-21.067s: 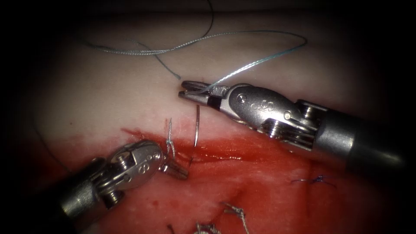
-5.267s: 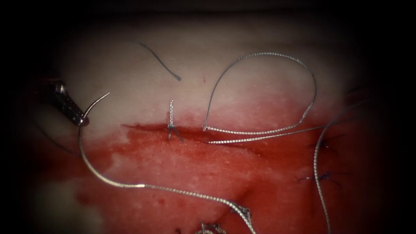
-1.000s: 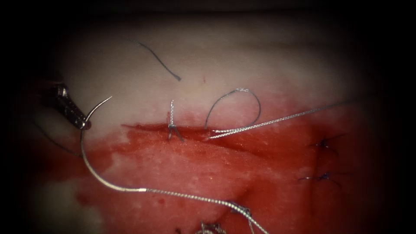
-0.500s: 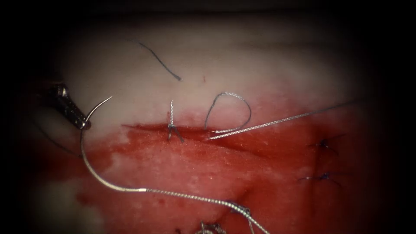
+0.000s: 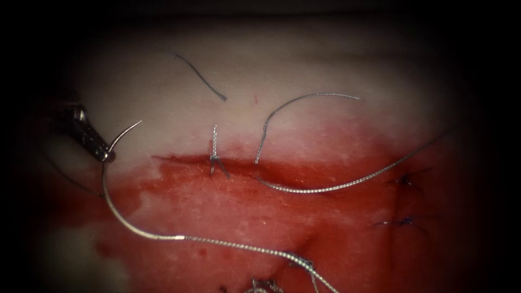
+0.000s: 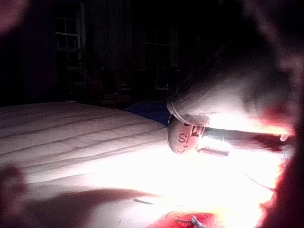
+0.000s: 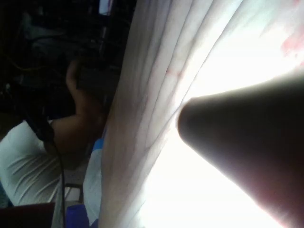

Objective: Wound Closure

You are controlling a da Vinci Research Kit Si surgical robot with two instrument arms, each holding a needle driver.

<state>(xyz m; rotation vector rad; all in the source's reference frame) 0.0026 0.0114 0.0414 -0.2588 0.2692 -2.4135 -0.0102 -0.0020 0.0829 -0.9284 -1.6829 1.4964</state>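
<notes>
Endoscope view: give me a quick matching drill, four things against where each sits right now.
Things:
1. needle
2. left tool
3. thread end
4. finished knot

Places:
A. stands at the cut, left of the new stitch
B. curls free over pale tissue above the cut
C. far left, jaws shut on the needle near its point
D. out of the tissue, curving down over the red fluid

Pairs: 1-D, 2-C, 3-B, 4-A

Left tool [image 5: 103, 154] at far left, jaws clamped on needle [image 5: 116, 140].
</notes>
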